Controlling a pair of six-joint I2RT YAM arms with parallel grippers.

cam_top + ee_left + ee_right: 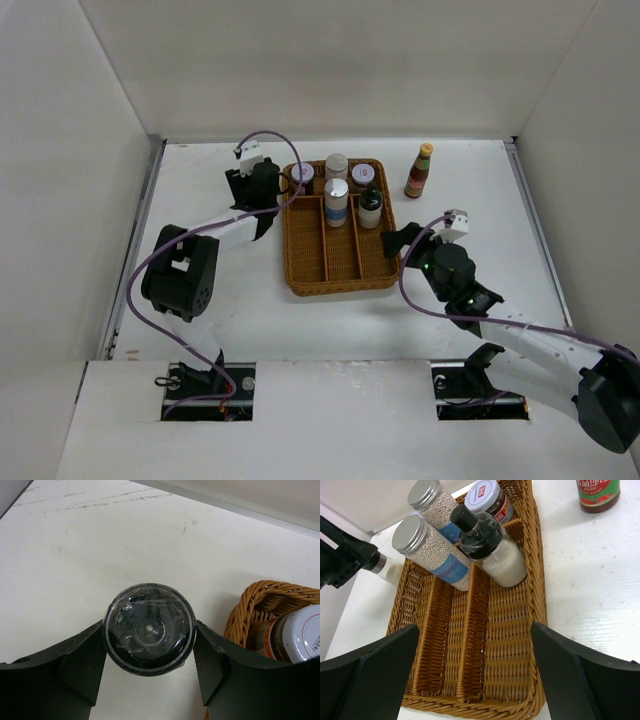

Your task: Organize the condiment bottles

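Left gripper (149, 642) is clamped tight on the shaker (149, 627), white tabletop (75, 555) under it, wicker tray (252, 600) just off to its right. Right gripper (475, 647) is spread wide over the tray, black-capped bottle (480, 527) straight ahead, red sauce bottle (598, 492) ahead-right on the tabletop. Plain white walls (330, 60) all round.

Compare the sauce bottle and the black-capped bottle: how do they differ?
Place: the sauce bottle stands on the table, right of the tray; the black-capped bottle is inside it, on its right side. Cap: yellow on the sauce bottle, black on the other. Contents: red sauce versus white grains. Both stand upright, ungripped.
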